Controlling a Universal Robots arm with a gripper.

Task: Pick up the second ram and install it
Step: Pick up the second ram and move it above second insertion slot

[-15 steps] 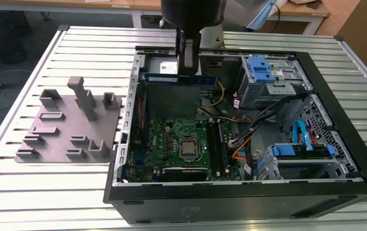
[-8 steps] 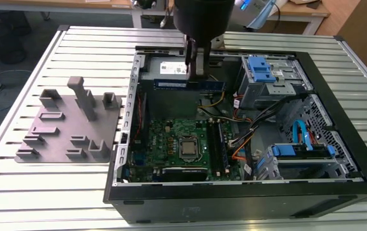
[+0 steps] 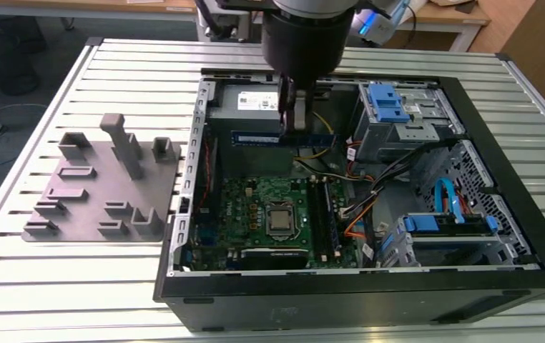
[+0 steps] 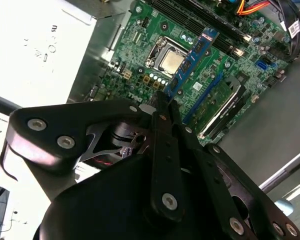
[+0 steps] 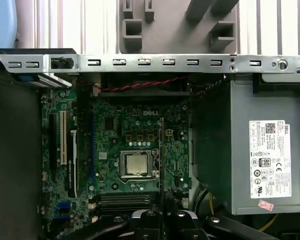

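My gripper [image 3: 297, 127] hangs inside the open computer case [image 3: 349, 293], shut on the second ram [image 3: 282, 138]. This is a long thin dark-blue stick held level and on edge, above the motherboard [image 3: 253, 204] and just in front of the power supply [image 3: 249, 103]. In the second wrist view the fingers [image 4: 165, 150] pinch the ram near its middle, and one end juts out beside the processor socket [image 4: 167, 60]. The first wrist view has the ram [image 5: 161, 160] edge-on as a thin line beside the socket [image 5: 136, 164]. Long black memory slots [image 3: 325, 214] lie to the exterior view's right of the socket.
A grey plastic fixture block [image 3: 101, 189] with upright posts sits on the slatted table [image 3: 110, 64] at the exterior view's left. Drive cages with blue latches [image 3: 392, 107] and loose cables [image 3: 368, 193] fill the case's right side. The case walls ring the motherboard.
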